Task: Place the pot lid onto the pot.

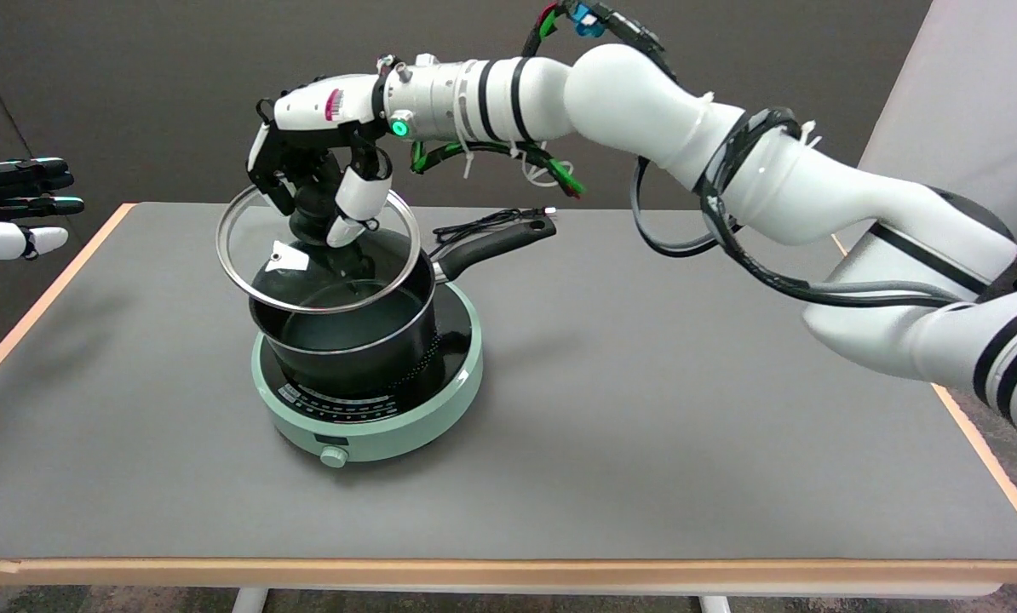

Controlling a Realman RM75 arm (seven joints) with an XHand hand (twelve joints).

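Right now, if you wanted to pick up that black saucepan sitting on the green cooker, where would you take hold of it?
Probably by the long black handle of the black saucepan, coming from the table's far right side. It sticks out clear past the round mint-green cooker. The right hand holds the tilted glass lid by its knob over the pot's mouth, blocking the rim.

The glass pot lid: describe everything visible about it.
The round glass pot lid is clear with a thin metal rim and a black knob on top; a small white label sticks to the glass. The right hand grips the knob from above. The lid hangs tilted over the black pot, its lower edge near the pot's right rim; contact cannot be told. It is not yet seated.
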